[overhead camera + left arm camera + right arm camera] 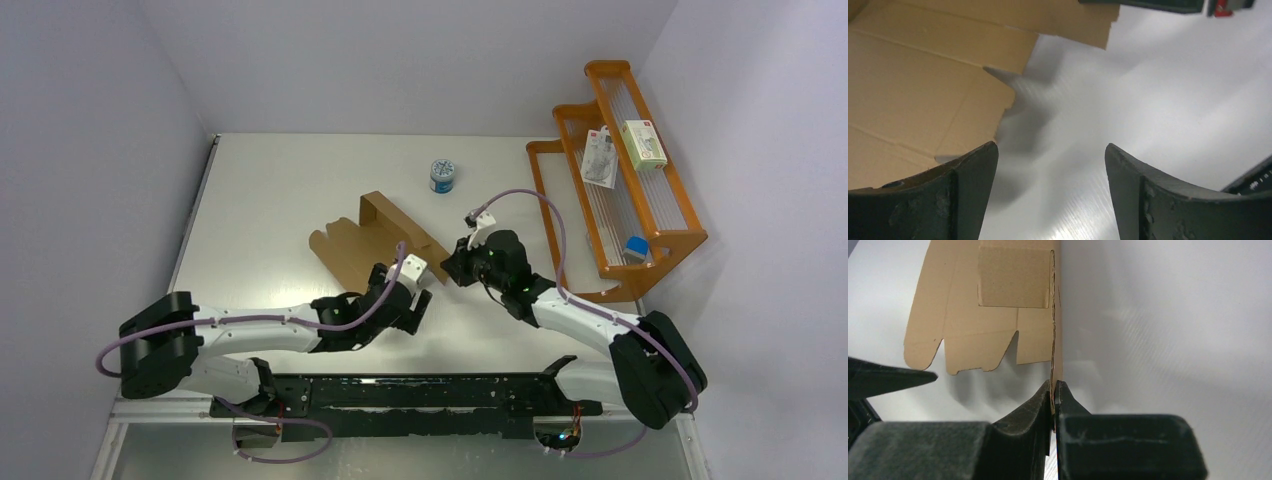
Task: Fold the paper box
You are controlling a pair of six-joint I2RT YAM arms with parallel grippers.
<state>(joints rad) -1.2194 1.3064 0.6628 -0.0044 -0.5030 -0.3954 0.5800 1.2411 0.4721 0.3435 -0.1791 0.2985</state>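
White worktop [260, 180], seen from above. Reaching in from the near left corner, the left gripper [418, 296] has its jaws spread wide and holds nothing, poised at the near edge of the paper box [350, 252]. The paper box, a brown die-cut sheet, lies mostly flat at the worktop's centre, with its right-hand panel standing upright. The right gripper [1054, 388] is pinched tight on the near end of that upright panel. Toward the far edge stands a blue-and-white round tin [443, 176]. An orange rack [607, 68] lines the right edge.
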